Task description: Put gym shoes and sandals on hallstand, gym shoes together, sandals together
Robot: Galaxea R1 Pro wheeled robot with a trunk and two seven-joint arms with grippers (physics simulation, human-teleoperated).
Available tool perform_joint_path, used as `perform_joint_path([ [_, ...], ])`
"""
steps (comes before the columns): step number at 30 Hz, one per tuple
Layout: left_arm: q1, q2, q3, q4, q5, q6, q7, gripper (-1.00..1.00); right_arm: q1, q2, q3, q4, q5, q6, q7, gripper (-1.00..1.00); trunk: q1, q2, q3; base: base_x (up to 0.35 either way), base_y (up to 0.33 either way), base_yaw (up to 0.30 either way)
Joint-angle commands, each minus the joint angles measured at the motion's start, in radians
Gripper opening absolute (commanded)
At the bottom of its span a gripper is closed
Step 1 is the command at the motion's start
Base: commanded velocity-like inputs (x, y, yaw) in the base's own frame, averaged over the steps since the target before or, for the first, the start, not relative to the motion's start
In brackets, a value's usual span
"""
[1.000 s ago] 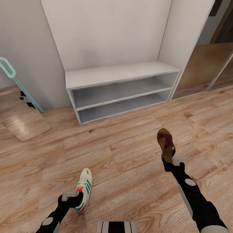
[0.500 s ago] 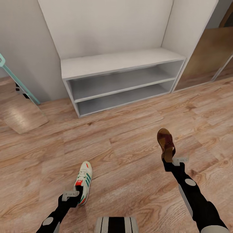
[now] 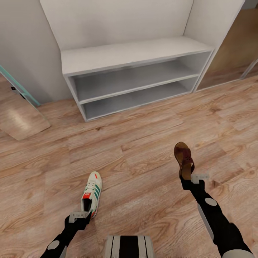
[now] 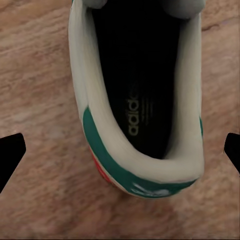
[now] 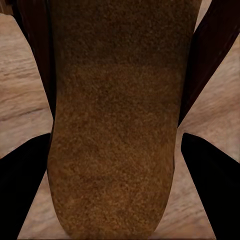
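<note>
One white gym shoe (image 3: 92,191) with green stripes lies on the wood-plank corridor floor (image 3: 136,143), toe pointing to the shoe rack (image 3: 132,53). My left gripper (image 3: 79,216) hovers at its heel, open; in the left wrist view the heel (image 4: 135,100) sits between the wide-apart black fingertips (image 4: 10,155) without touching them. My right gripper (image 3: 187,176) is shut on a dark brown sandal (image 3: 183,159), held off the floor with its toe up; the tan footbed (image 5: 115,125) fills the space between the fingers (image 5: 25,185). The rack's two shelf levels and top are bare.
A teal-framed mirror (image 3: 18,118) leans on the wall left of the rack. A reflective panel (image 3: 236,46) stands to its right. White walls enclose the rack's recess. My base (image 3: 129,249) shows at the picture's lower edge.
The camera has moved: rack and floor have slid up the picture and the rack looks larger. The gym shoe slid with the floor, leaving the left gripper at its heel. The sandal stayed in the right gripper.
</note>
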Motion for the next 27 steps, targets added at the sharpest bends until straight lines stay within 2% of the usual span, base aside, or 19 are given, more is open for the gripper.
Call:
perform_joint_path([
  [1,-0.001,-0.001,0.009,0.000,-0.007,-0.004,-0.008,1.00,0.000,0.000,-0.002,-0.002,0.004,0.006,0.005,-1.00,0.000,-0.001,-0.006,0.000,0.000,0.000],
  [12,-0.001,-0.002,0.009,0.000,-0.007,-0.004,-0.008,1.00,0.000,0.000,-0.002,-0.015,0.004,0.006,0.005,-1.00,0.005,-0.003,-0.063,0.000,0.000,0.000],
  [27,-0.002,-0.001,0.010,-0.001,-0.004,-0.005,-0.007,1.00,0.000,0.000,-0.002,-0.015,0.005,0.006,0.005,-1.00,0.005,-0.003,-0.064,0.032,0.000,0.000],
])
